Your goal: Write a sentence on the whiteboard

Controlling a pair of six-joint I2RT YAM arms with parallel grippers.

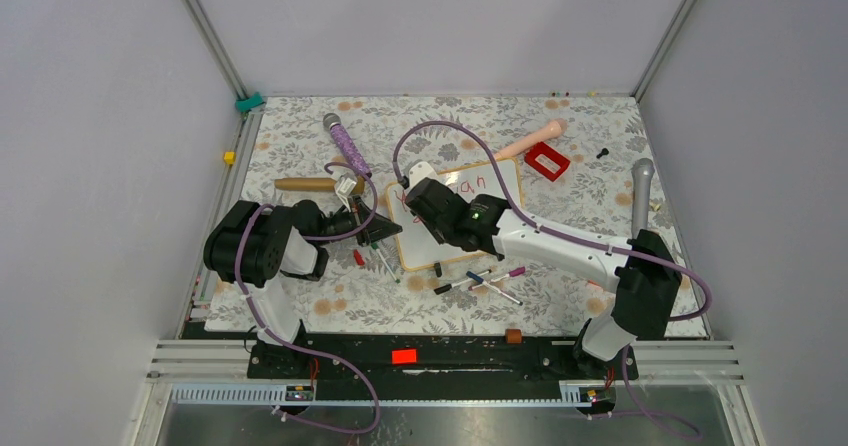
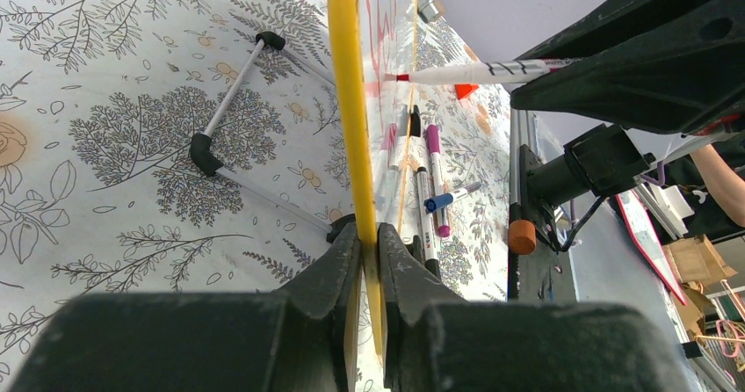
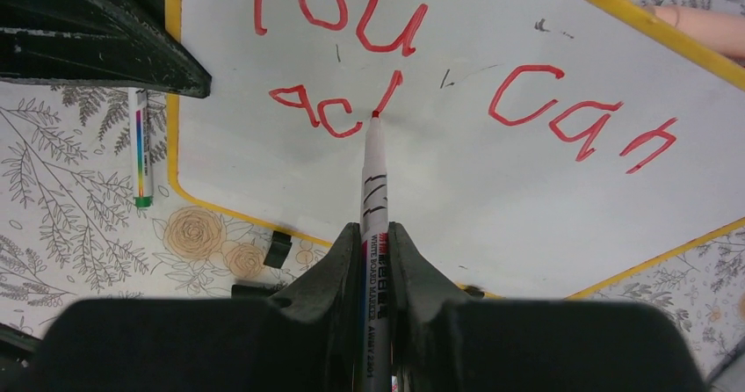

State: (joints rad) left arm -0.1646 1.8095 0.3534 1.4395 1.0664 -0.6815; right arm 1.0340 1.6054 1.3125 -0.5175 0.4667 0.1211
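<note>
Red tip (image 3: 375,113) is touching the board (image 3: 457,190) — I'm pressing lightly, right claw (image 3: 376,238) clamped on marker (image 3: 374,181), left claw (image 2: 369,243) clamping the board's edge.

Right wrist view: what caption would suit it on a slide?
Right tool holds a red marker tip-down on the whiteboard, its sentence unfinished at "You can ac".

A floral-printed cloth (image 1: 300,131) covers the table. Toward its far side lie a purple patterned wand with a grey head (image 1: 346,146), a plain wooden dowel (image 1: 305,184) near it, a pale pink cylinder (image 1: 535,138), a red open rectangular frame (image 1: 547,161) and a small black piece (image 1: 602,152). A grey round-headed stick (image 1: 641,194) lies near the right edge. Several loose markers (image 1: 490,281) lie clustered toward the front. A small brown cube (image 1: 513,336) sits on the black rail.
</note>
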